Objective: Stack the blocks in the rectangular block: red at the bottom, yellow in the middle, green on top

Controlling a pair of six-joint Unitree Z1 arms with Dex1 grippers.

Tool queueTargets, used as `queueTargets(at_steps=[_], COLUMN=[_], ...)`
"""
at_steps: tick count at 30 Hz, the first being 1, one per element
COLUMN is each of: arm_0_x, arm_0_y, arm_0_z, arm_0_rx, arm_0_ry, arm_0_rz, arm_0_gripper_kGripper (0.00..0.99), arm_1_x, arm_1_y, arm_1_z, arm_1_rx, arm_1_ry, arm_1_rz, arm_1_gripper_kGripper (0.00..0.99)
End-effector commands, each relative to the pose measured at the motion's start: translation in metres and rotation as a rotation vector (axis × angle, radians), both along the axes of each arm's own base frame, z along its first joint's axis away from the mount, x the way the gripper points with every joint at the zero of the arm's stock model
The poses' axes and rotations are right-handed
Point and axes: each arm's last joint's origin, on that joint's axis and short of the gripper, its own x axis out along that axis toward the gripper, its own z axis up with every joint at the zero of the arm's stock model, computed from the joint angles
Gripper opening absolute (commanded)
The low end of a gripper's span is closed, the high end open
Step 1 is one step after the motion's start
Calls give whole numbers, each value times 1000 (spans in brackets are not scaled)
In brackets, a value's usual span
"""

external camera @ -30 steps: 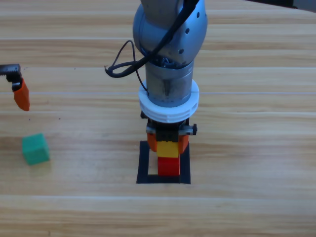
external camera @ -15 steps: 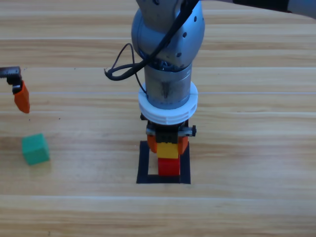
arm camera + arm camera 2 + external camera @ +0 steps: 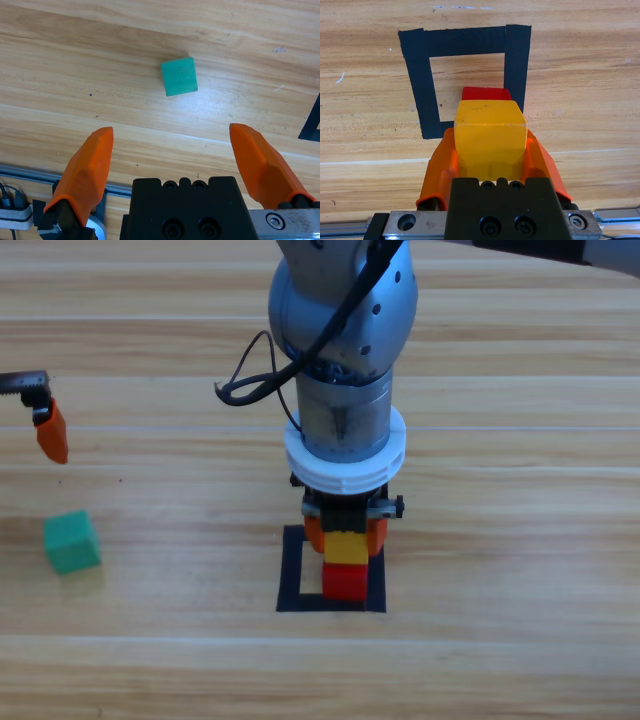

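The red cube [image 3: 345,582] stands inside the black tape square [image 3: 291,575], toward its right side. My right gripper [image 3: 345,535] reaches down over the square, shut on the yellow cube [image 3: 345,548], which sits directly over the red one; I cannot tell whether they touch. In the right wrist view the yellow cube [image 3: 490,132] fills the jaws of the right gripper [image 3: 490,145], and the red cube [image 3: 486,93] peeks out beyond it inside the tape square [image 3: 465,41]. The green cube [image 3: 71,541] lies alone at the left. My left gripper [image 3: 50,430] hangs open near the green cube [image 3: 179,76].
In the left wrist view the green cube lies ahead of the left gripper [image 3: 172,137], and a corner of the tape square [image 3: 312,125] shows at the right edge. A black cable [image 3: 245,380] loops off the right arm.
The right gripper with the yellow cube has shifted slightly down and right over the red cube. The left gripper has drifted a little to the right.
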Motion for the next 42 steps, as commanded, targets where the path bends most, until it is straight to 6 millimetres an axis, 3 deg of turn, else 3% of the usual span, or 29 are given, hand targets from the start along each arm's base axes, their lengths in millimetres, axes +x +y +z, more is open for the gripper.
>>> queueTargets(at_steps=[1,2,3,6,10,11,13,19,23,27,29,31,33,35,38,42], arm_0_x=[8,8,9,10,10,10,10,16,26,41,44,48,51,54,54,51], arm_0_y=[0,0,0,0,0,0,0,-5,-13,-22,-24,-26,-27,-26,-19,-6], arm_0_z=[-15,-16,-17,-18,-20,-20,-20,-23,-37,-57,-67,-75,-81,-86,-91,-95], arm_0_rx=[31,31,33,35,37,37,37,-8,-71,-95,-101,-97,-92,-86,-82,-83], arm_0_ry=[37,39,43,46,48,48,48,27,36,77,89,102,112,120,131,138], arm_0_rz=[28,28,28,30,27,27,27,39,108,177,220,243,244,244,239,223], arm_0_gripper_kGripper=[990,990,990,990,990,990,989,989,990,989,989,989,988,982,971,960], arm_1_x=[-15,-15,-15,-21,-34,-38,-52,-74,-64,-45,-38,-38,-48,-69,-89,-104], arm_1_y=[9,9,9,11,11,10,9,-19,-42,-85,-123,-182,-233,-261,-276,-287], arm_1_z=[-11,-10,-7,5,29,38,67,159,186,200,204,200,191,181,163,153], arm_1_rx=[-39,-36,-30,-10,16,25,54,191,223,226,326,513,667,624,560,554], arm_1_ry=[7,7,4,-13,-61,-82,-158,-343,-387,-368,-385,-443,-548,-590,-599,-575], arm_1_rz=[31,31,33,51,93,116,189,409,552,661,704,732,753,824,953,1019], arm_1_gripper_kGripper=[364,528,572,653,670,742,982,989,986,986,988,988,988,988,988,986])
